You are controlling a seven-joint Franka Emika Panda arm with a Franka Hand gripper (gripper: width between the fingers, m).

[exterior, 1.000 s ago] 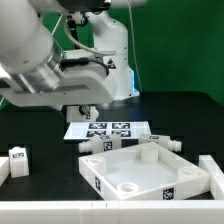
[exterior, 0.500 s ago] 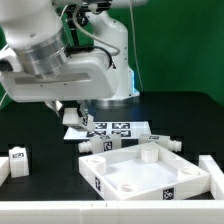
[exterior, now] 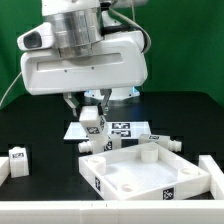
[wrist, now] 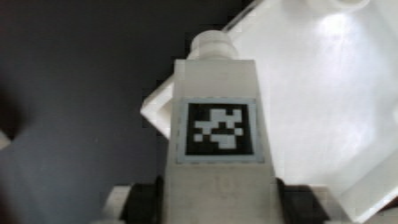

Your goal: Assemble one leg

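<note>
My gripper [exterior: 91, 108] is shut on a leg [exterior: 93, 121], a stubby white peg with a black-and-white tag, held in the air above the marker board [exterior: 120, 129] and just beyond the far left corner of the big white tray-like panel [exterior: 150, 172]. In the wrist view the leg [wrist: 221, 110] runs straight out from between the black finger pads [wrist: 146, 202], narrow end forward, with the panel [wrist: 329, 90] beyond it. Another leg [exterior: 158, 143] lies at the panel's far edge, and one more [exterior: 91, 146] lies at the panel's far left corner.
A white tagged block [exterior: 17, 158] stands on the black table at the exterior view's left, with another white part [exterior: 3, 170] at the left edge. A white part [exterior: 209, 166] sits at the right edge. A white ledge [exterior: 60, 212] runs along the front.
The arm has swung toward the exterior view's right, carrying the held leg over the marker board's left end, nearer the panel's far left corner.
</note>
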